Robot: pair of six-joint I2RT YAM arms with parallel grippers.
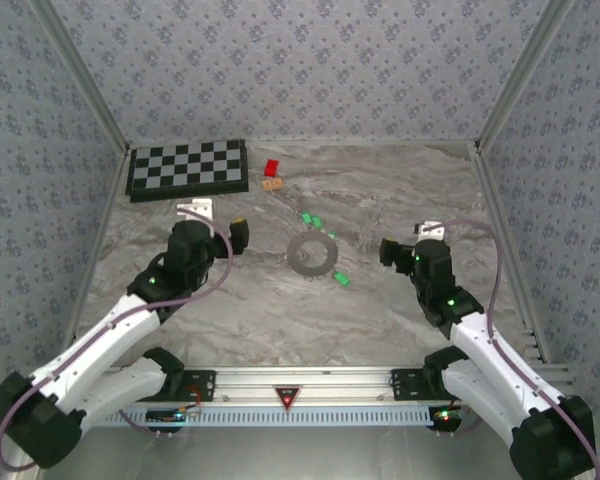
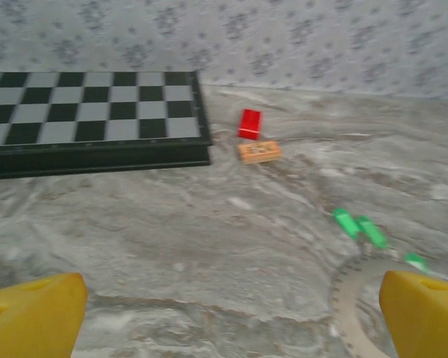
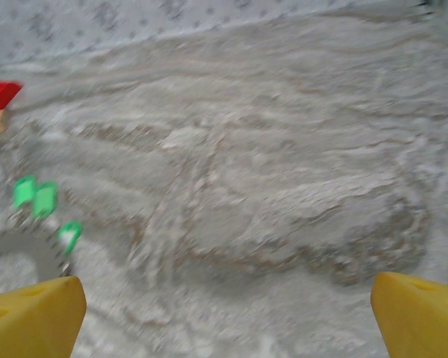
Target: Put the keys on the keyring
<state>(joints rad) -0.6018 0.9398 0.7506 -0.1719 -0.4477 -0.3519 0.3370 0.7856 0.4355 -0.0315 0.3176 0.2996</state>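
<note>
The grey-tan keyring point(image 1: 313, 253) lies flat mid-table, with its edge showing in the left wrist view point(image 2: 345, 302) and the right wrist view point(image 3: 19, 245). Two green-headed keys point(image 1: 311, 219) lie side by side just beyond it, also seen as keys point(image 2: 358, 226) and as keys point(image 3: 34, 195). A third key point(image 1: 332, 237) rests by the ring's far-right rim. Another green key point(image 1: 342, 279) lies off the ring's near right. My left gripper point(image 1: 242, 237) point(image 2: 231, 321) stands open left of the ring, holding nothing. My right gripper point(image 1: 388, 250) point(image 3: 228, 317) is open to the ring's right, also holding nothing.
A folded chessboard point(image 1: 188, 168) sits at the back left. A small red block point(image 1: 272, 168) and a tan piece point(image 1: 272, 184) lie just right of it. Patterned walls enclose the marbled table point(image 1: 400, 190) on three sides.
</note>
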